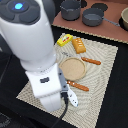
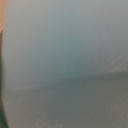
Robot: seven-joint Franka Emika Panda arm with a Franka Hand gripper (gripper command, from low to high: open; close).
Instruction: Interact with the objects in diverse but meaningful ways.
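Note:
My arm fills the exterior view's left, and its white hand [image 1: 50, 95] hangs low over the near corner of the woven mat; the fingers are hidden behind it. A white piece with a bluish mark [image 1: 73, 100] pokes out beside the hand. The orange bread-like block [image 1: 78, 45] and the yellow printed block [image 1: 64, 39] lie at the mat's far side. A blurred pale blue-grey surface [image 2: 65, 55] fills the wrist view, very close to the camera. Neither view shows what that surface is or how the jaws stand.
A tan round plate [image 1: 73, 68] sits mid-mat between two orange-handled pieces of cutlery [image 1: 91, 61] [image 1: 78, 86]. Dark pots [image 1: 93, 17] and a bowl [image 1: 124, 19] stand on the brown counter behind. The mat [image 1: 102, 87] lies on a black table.

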